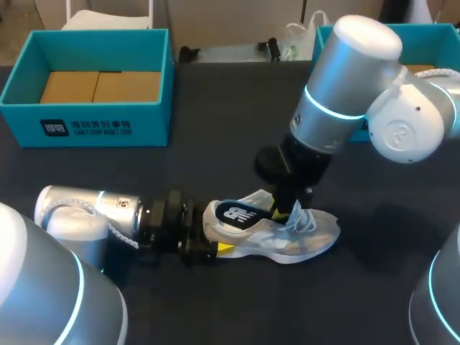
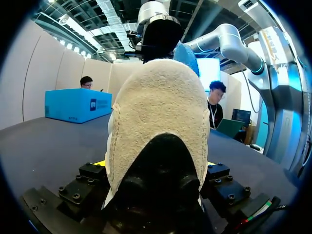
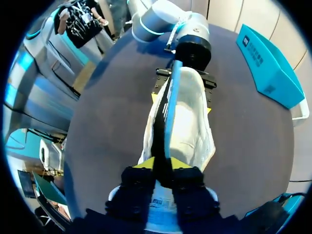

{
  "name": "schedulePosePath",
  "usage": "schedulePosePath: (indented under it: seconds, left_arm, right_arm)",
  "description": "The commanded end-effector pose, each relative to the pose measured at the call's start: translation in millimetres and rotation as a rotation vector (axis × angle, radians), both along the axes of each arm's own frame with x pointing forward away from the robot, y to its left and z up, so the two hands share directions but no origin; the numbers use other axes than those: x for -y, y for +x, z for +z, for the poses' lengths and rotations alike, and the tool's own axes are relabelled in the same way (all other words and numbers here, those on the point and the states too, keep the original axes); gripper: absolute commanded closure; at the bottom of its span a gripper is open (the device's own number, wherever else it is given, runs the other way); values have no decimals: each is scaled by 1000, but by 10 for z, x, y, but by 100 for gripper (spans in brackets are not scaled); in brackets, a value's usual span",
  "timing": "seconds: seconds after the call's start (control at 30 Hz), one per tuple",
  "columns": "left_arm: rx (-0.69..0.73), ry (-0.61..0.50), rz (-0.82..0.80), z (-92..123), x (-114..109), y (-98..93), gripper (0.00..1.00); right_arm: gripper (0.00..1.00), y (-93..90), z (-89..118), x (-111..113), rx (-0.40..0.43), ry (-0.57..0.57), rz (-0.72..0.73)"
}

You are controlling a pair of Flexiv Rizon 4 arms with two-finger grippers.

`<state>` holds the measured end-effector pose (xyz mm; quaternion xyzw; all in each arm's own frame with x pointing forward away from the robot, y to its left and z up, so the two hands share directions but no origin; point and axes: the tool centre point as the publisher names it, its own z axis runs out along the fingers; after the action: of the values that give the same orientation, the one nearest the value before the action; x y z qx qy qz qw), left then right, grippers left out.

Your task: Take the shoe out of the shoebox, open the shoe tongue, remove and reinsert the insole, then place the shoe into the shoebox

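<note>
Head view: the shoe stands out on the dark table, with both grippers at it.
The left gripper is clamped on the shoe's heel from both sides. Over the shoe's opening, the right gripper pinches the blue-edged insole, which slants partly out of the shoe. Well beyond the shoe's heel sits the open teal shoebox.

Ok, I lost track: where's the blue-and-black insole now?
Head view, mid-table: the blue-and-black insole sticks up from the white mesh shoe, pinched in the right claw.
</note>
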<state>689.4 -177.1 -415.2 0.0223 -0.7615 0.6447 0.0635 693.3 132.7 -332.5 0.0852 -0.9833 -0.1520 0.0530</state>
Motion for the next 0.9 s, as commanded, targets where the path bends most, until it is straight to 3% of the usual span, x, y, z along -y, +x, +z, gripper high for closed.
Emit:
schedulePosePath:
  seconds: [0.03, 0.43, 0.9]
  left_arm:
    - [0, 0, 3, 1, 6, -5, 100]
    - [0, 0, 3, 1, 6, -5, 100]
    - [0, 0, 3, 1, 6, -5, 100]
  right_arm:
    - [54, 45, -41, -71, -8, -7, 0]
    - [62, 62, 40, -183, -1, -8, 13]
    - [58, 169, -130, -430, -58, -7, 26]
